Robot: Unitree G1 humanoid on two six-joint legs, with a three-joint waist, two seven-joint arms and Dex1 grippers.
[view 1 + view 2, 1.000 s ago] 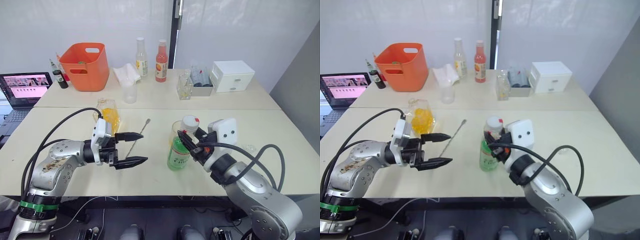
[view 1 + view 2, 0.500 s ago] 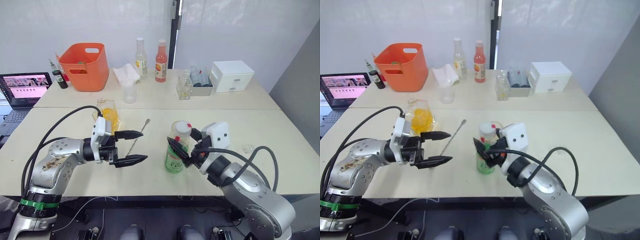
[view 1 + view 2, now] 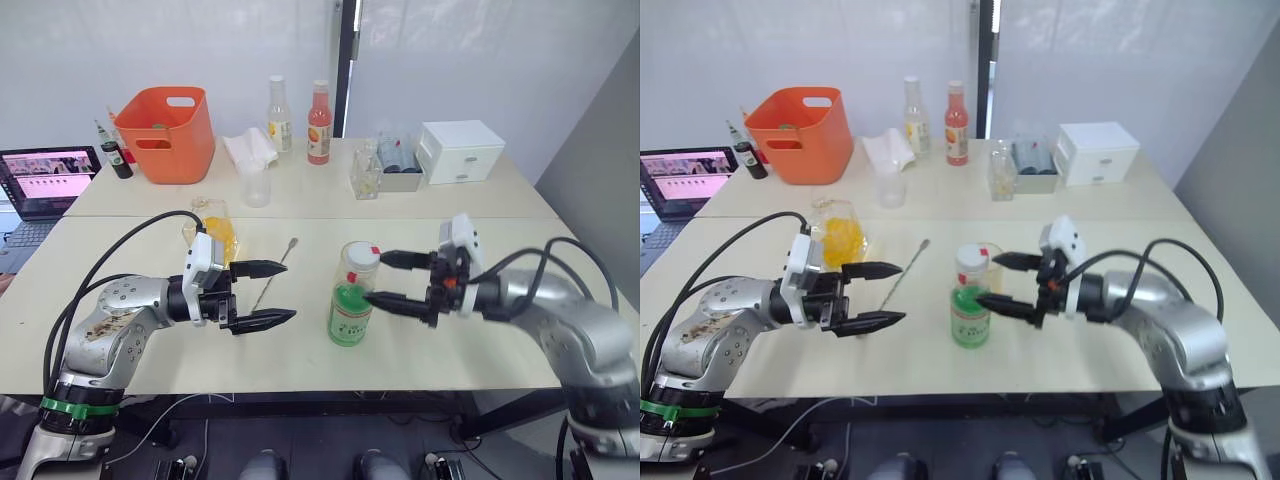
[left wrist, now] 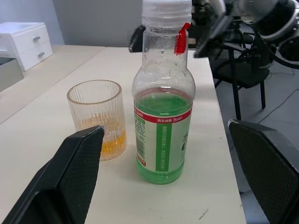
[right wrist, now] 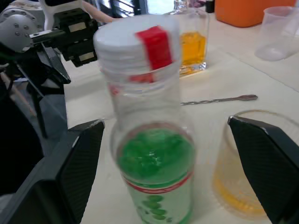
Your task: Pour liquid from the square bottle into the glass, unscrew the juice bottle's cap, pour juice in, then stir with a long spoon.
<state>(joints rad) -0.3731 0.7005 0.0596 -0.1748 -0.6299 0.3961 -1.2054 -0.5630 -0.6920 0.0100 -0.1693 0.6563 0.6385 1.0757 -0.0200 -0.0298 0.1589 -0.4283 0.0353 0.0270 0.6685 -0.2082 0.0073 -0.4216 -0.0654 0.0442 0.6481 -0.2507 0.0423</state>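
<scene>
Both your grippers, left gripper point(image 3: 262, 294) and right gripper point(image 3: 392, 279), are released; the juice bottle point(image 3: 352, 297) stands free, cap point(image 3: 359, 253) on. Grab its neck off-centre and it could topple onto the glass point(image 4: 97, 118) just beside.

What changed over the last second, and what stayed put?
The right gripper let go of the juice bottle and backed off to the robot's right, open. The bottle now stands free, cap still on. The left gripper stayed open and empty; the glass, square bottle and spoon did not move.
</scene>
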